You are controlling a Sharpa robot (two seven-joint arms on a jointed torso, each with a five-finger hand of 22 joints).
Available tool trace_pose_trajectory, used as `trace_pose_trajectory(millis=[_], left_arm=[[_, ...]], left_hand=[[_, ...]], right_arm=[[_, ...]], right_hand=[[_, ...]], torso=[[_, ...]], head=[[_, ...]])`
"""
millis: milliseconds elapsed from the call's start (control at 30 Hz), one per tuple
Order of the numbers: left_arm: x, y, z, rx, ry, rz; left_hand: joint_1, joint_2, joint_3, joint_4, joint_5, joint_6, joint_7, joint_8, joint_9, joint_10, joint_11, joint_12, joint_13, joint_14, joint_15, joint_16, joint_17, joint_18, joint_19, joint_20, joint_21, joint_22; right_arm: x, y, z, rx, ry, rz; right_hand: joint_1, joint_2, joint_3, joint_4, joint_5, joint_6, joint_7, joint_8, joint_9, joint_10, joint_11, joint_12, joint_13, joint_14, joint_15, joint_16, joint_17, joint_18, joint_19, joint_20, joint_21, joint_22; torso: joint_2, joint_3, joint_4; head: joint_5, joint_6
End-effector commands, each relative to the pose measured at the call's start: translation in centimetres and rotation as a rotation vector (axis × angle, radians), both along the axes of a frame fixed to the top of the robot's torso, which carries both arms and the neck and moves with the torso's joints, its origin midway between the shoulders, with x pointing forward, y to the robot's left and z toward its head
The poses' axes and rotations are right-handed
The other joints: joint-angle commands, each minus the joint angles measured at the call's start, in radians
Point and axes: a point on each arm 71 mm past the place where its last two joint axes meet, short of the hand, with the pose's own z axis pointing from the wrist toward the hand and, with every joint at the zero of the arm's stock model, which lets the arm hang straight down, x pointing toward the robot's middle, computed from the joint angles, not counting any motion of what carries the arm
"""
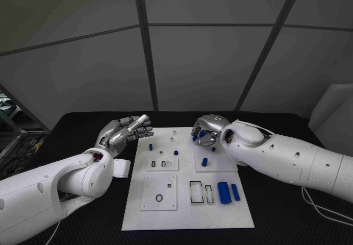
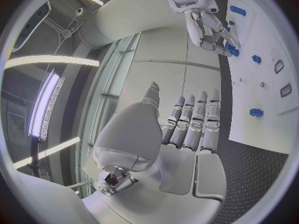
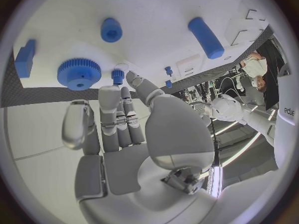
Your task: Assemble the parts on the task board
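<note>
Hovering above the gear [image 3: 79, 73], the right robot hand [image 1: 206, 131], fingers spread and empty, risks knocking the adjacent peg [image 3: 117, 76]; the left robot hand [image 1: 126, 131] is spread, empty.

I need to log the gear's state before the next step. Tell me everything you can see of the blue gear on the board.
The blue gear is a round, toothed disc, plastic by its look, with a raised hub and a centre hole. It lies flat on the white task board, near its far right part, under the right hand. The hand's fingertips hover close beside it; whether they touch it cannot be told.
</note>
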Motion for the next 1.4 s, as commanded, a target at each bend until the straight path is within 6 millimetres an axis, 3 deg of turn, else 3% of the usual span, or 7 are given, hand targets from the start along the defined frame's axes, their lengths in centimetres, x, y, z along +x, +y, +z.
trace_pose_trajectory(millis=[33, 1400], left_arm=[[0.02, -0.07, 0.16, -0.002, -0.009, -0.016], [0.49, 0.4, -0.11, 0.004, -0.002, -0.008]], left_hand=[[-0.001, 0.005, 0.0, -0.008, 0.003, 0.008, 0.05, 0.003, -0.001, 0.01, 0.0, 0.002, 0.001, 0.006, 0.001, -0.001, -0.001, -0.009, 0.006, -0.002, 0.006, -0.001], [0.005, 0.005, -0.001, -0.017, 0.003, 0.009, 0.048, 0.002, -0.002, 0.011, -0.001, -0.001, 0.001, 0.006, 0.002, -0.004, -0.001, -0.009, 0.009, -0.002, 0.007, -0.003]], right_arm=[[-0.04, -0.01, 0.31, 0.005, -0.034, -0.007], [0.15, 0.21, 0.32, -0.015, -0.021, -0.019]], right_hand=[[-0.01, -0.003, 0.006, -0.001, 0.006, 0.01, 0.0, -0.003, 0.0, 0.009, 0.0, -0.003, 0.001, 0.01, 0.001, 0.007, 0.004, -0.006, 0.009, -0.001, 0.007, 0.003], [-0.014, -0.015, 0.017, -0.002, 0.007, 0.012, 0.0, -0.005, 0.0, 0.008, 0.001, -0.005, -0.001, 0.003, 0.002, 0.028, 0.015, -0.009, 0.015, -0.002, 0.018, 0.02]], torso=[[0.001, 0.0008, 0.0011], [0.007, 0.0035, 0.0021]], head=[[0.0, -0.001], [0.001, -0.009]])
